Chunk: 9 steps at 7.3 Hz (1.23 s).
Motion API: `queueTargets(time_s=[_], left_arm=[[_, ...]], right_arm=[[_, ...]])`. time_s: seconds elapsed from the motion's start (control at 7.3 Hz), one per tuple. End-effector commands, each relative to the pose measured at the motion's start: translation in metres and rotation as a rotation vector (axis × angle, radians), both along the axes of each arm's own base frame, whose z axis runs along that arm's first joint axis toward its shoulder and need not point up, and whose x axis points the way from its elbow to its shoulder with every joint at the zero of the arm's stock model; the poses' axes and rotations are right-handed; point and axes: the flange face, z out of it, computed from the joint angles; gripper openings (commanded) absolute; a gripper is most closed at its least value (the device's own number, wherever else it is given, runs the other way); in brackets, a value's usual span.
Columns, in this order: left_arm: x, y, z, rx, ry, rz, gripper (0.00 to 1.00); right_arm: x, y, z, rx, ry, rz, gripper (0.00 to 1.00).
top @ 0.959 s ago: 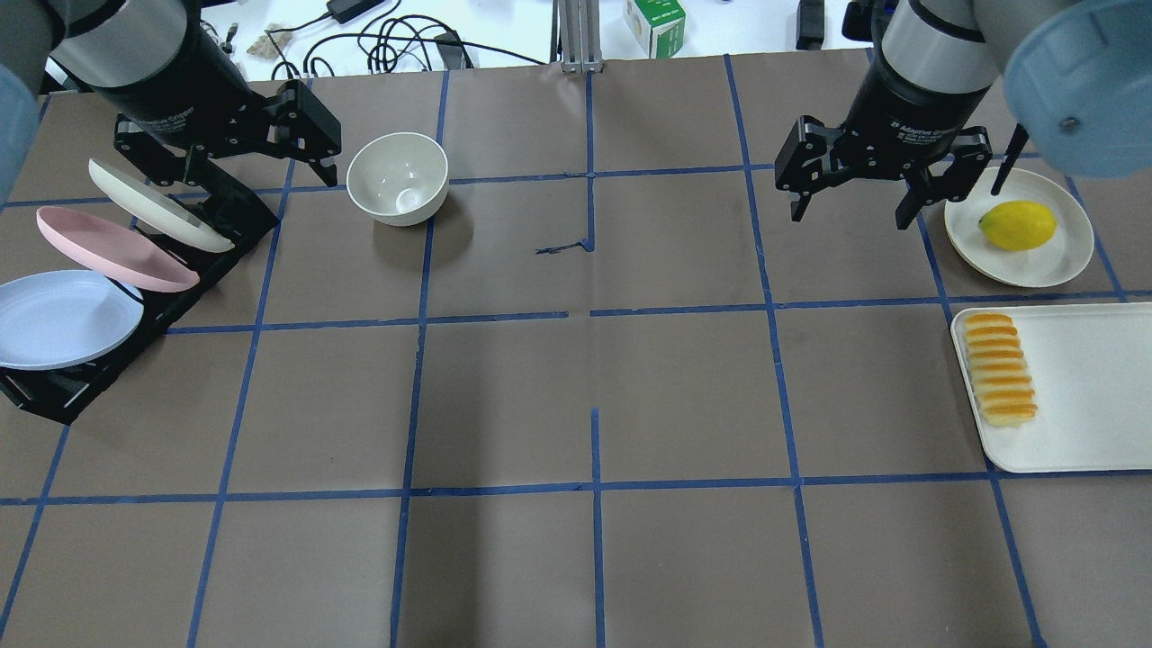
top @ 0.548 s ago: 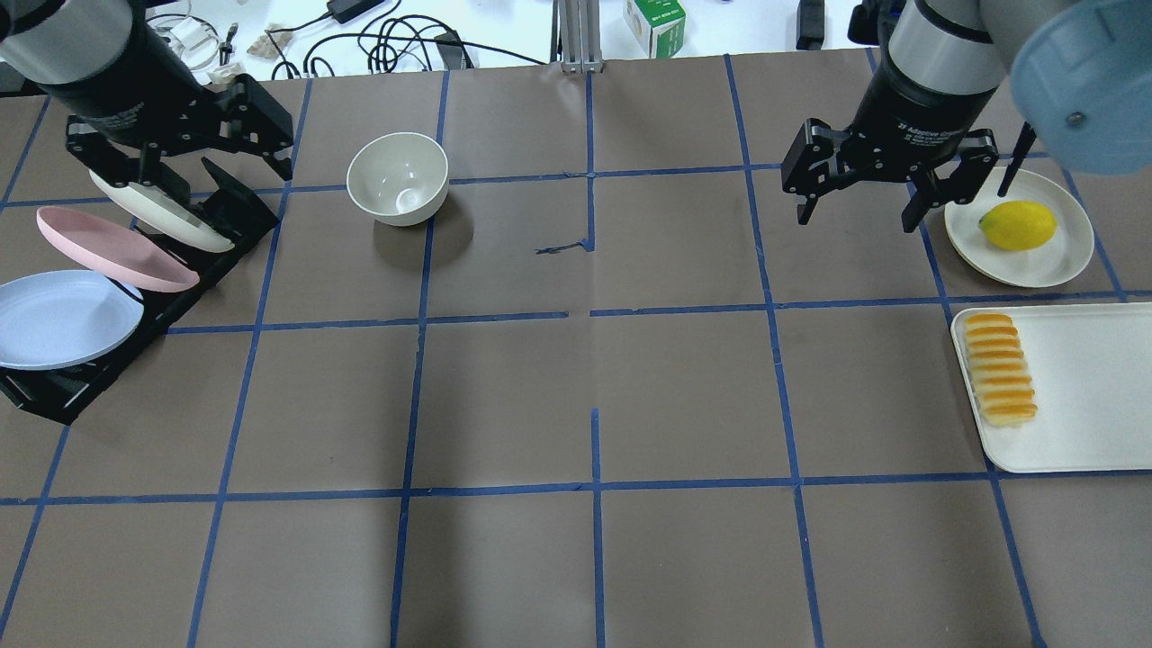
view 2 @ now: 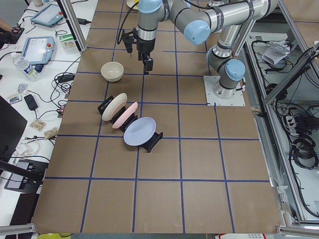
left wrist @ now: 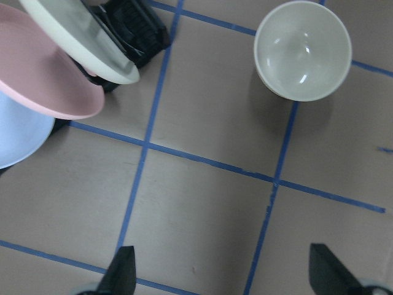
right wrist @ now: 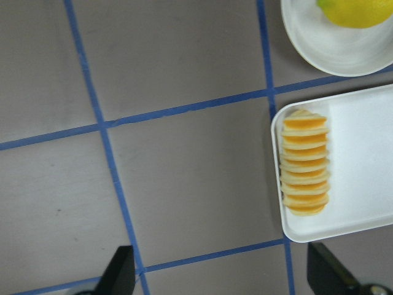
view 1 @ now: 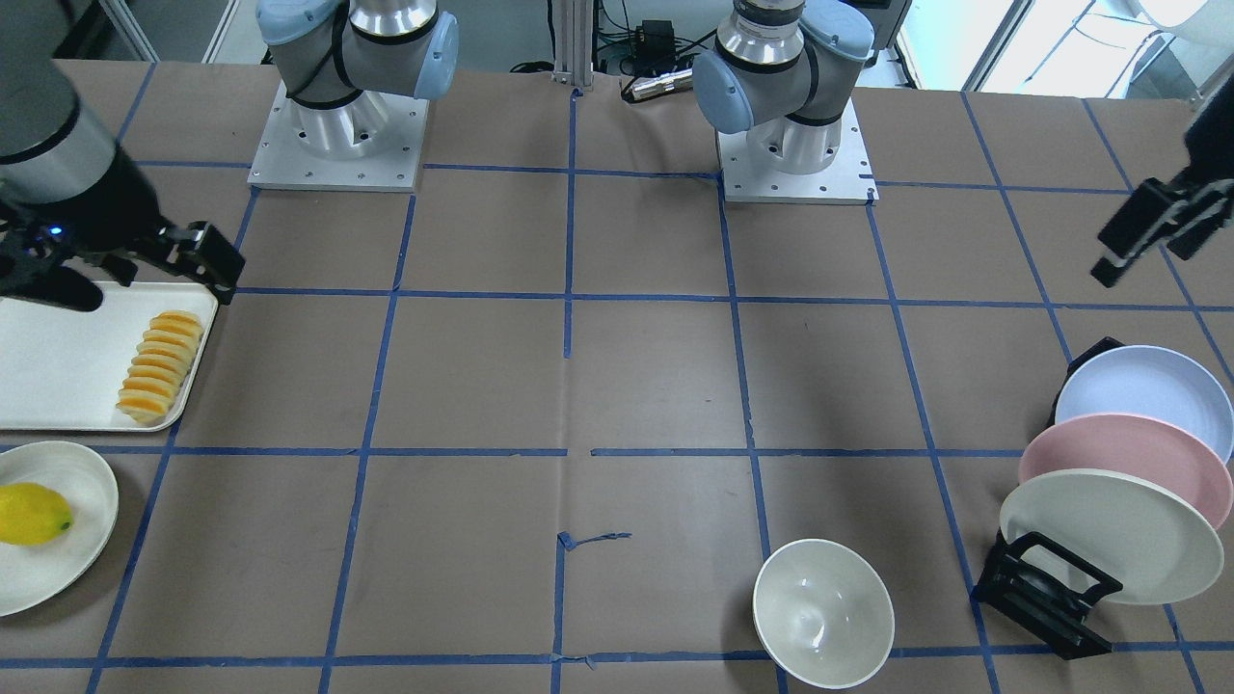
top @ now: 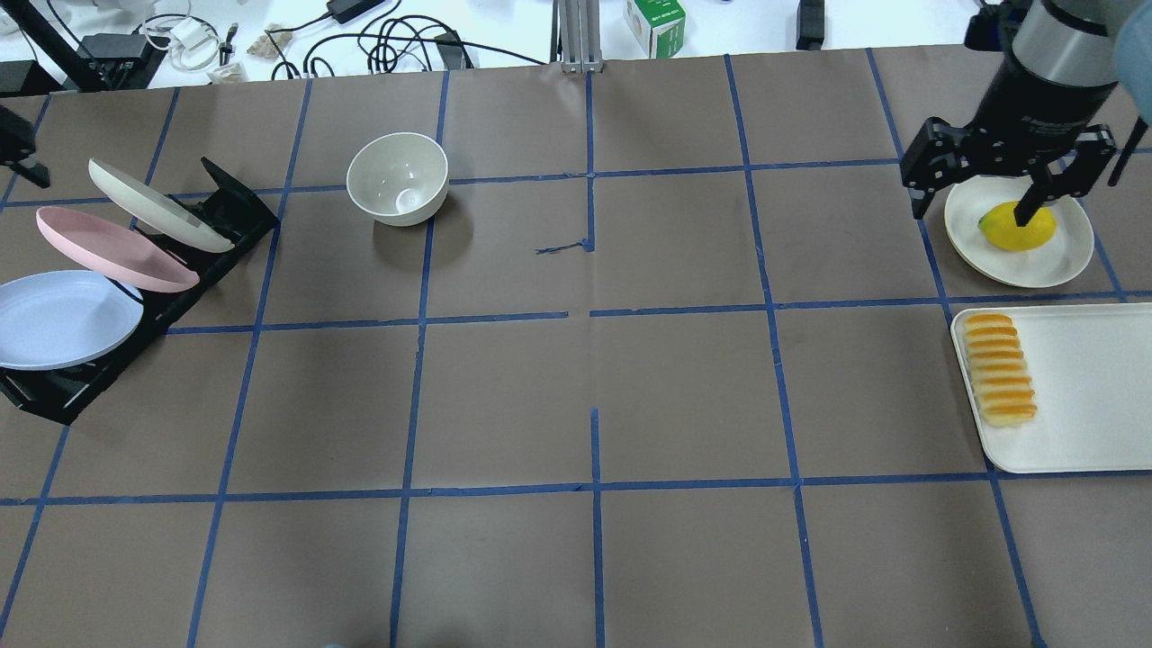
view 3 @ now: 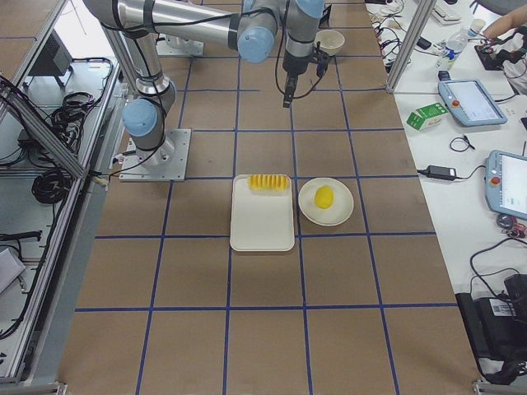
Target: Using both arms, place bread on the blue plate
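- bread point(top: 999, 369) lies on the tray point(top: 1080, 432), at its edge.
- blue plate point(top: 54, 319) leans in a rack point(top: 229, 211), far from the tray.
- right pincer point(top: 972, 211) spread, near the tray; left pincer point(left wrist: 224, 275) spread, far off.

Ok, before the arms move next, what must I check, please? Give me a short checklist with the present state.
1. Bread lies free on the tray: ok.
2. Blue plate lies flat on the table: not ok; it leans in the rack.
3. Right pincer open: ok.
4. Left pincer open: ok.
5. Right pincer centred over the bread: not ok; bread sits off to the side in its wrist view.
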Motion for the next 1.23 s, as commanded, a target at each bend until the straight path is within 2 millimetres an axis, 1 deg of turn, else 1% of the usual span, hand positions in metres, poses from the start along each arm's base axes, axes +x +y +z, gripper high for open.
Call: queueTargets(time_s=[0.0, 0.14, 0.27, 0.41, 0.55, 0.68, 0.82, 0.96, 1.1], left_arm=[[0.100, 0.000, -0.052, 0.010, -0.041, -0.091, 1.00], [0.121, -0.007, -0.088, 0.059, -0.003, -0.116, 1.00], [0.153, -0.004, -0.118, 0.103, 0.006, -0.087, 1.00], [0.190, -0.001, -0.145, 0.112, -0.019, -0.039, 1.00], [0.206, -0.006, -0.180, 0.128, 0.007, 0.023, 1.00], [0.208, -0.007, -0.210, 0.154, 0.055, 0.182, 1.00], [0.210, -0.009, -0.222, 0.165, 0.072, 0.232, 1.00], [0.212, -0.011, -0.230, 0.168, 0.075, 0.238, 0.99], [0.215, -0.013, -0.233, 0.168, 0.066, 0.230, 0.80]], right_arm=[[-0.063, -0.003, -0.045, -0.020, -0.001, 0.088, 1.00], [-0.081, 0.011, -0.077, 0.015, -0.017, 0.041, 1.00], [-0.089, 0.019, -0.101, -0.022, 0.001, 0.035, 1.00], [-0.089, 0.026, -0.124, -0.041, 0.014, 0.038, 1.00], [-0.103, 0.032, -0.152, -0.014, 0.029, 0.015, 1.00], [-0.114, 0.036, -0.176, -0.005, 0.027, -0.004, 1.00], [-0.112, 0.042, -0.191, -0.012, 0.032, -0.006, 1.00], [-0.109, 0.048, -0.206, -0.010, 0.031, -0.008, 1.00], [-0.108, 0.050, -0.218, -0.015, 0.037, -0.007, 1.00]])
